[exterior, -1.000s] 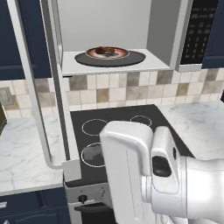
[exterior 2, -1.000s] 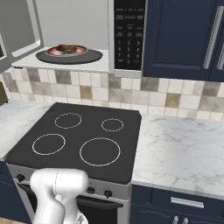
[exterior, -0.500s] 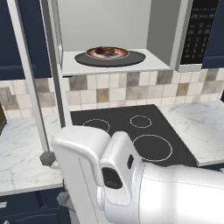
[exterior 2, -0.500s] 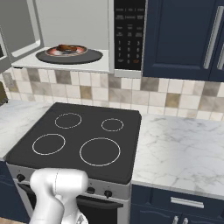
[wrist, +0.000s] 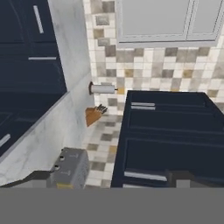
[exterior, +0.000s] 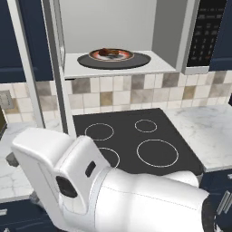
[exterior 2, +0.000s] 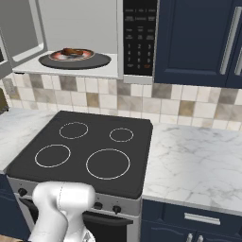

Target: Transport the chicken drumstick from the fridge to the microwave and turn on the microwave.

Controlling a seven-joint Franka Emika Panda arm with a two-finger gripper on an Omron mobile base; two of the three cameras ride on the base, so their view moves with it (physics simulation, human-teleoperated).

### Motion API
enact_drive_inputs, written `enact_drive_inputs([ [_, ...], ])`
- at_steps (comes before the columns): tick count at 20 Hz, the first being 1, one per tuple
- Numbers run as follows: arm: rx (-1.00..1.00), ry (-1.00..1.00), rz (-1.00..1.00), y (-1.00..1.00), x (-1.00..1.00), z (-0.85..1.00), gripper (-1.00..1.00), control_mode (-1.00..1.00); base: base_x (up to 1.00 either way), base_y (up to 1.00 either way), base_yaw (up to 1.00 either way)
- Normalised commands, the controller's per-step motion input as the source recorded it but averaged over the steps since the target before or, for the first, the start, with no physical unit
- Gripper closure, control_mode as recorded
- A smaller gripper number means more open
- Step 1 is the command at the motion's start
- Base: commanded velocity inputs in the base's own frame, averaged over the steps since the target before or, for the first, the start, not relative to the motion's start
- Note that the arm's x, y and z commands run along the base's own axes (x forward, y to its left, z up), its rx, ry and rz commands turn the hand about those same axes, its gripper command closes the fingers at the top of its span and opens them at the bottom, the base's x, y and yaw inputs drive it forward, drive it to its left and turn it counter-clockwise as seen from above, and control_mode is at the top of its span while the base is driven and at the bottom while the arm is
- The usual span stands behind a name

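The microwave [exterior: 170, 31] [exterior 2: 120, 71] hangs above the stovetop with its door [exterior: 55, 68] [exterior 2: 19, 28] swung open to the left. On its black turntable [exterior: 138, 60] [exterior 2: 101, 60] rests a white plate with an orange-red rim [exterior: 122, 56] [exterior 2: 82, 56]. The dark reddish-brown chicken drumstick [exterior: 108, 51] [exterior 2: 71, 51] lies on that plate. The black button panel [exterior: 206, 27] [exterior 2: 139, 33] is to the right of the cavity. My gripper [wrist: 109, 178] is open with nothing between its fingertips [wrist: 37, 177], and faces a tiled wall and dark cabinets away from the microwave. The fridge is out of view.
A black four-ring stovetop [exterior: 136, 140] [exterior 2: 85, 151] lies below the microwave, with marble counter [exterior 2: 198, 160] on both sides. Navy cabinets [exterior 2: 198, 42] hang at the right. The hand view holds a toaster [wrist: 72, 168], a knife block [wrist: 92, 115] and a paper-towel roll [wrist: 103, 89].
In the left base view my arm's big white link has swung from the right toward the lower left. The microwave, plate and drumstick have not moved. The gripper stays open.
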Motion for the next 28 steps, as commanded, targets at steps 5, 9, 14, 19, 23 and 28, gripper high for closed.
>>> enact_drive_inputs([
  [5, 0.0, -0.02, -0.08, 0.34, 0.29, 0.06, -1.0, -1.0, 0.0, 0.0, 0.0],
  [9, 0.0, 0.0, -0.12, 0.35, 0.23, 0.0, -1.0, -1.0, 0.0, 0.0, 0.0],
  [14, 0.0, 0.0, -0.18, 0.21, 0.16, -0.12, -1.0, -1.0, 0.0, 0.0, 0.0],
  [19, 0.0, 0.0, -0.23, 0.08, 0.19, -0.15, -1.0, -1.0, 0.0, 0.0, 0.0],
  [23, 0.0, 0.0, -0.2, 0.03, 0.23, -0.09, -1.0, -1.0, 0.0, 0.0, 0.0],
  [28, 0.0, 0.0, -0.15, 0.03, 0.26, 0.01, -1.0, -1.0, 0.0, 0.0, 0.0],
])
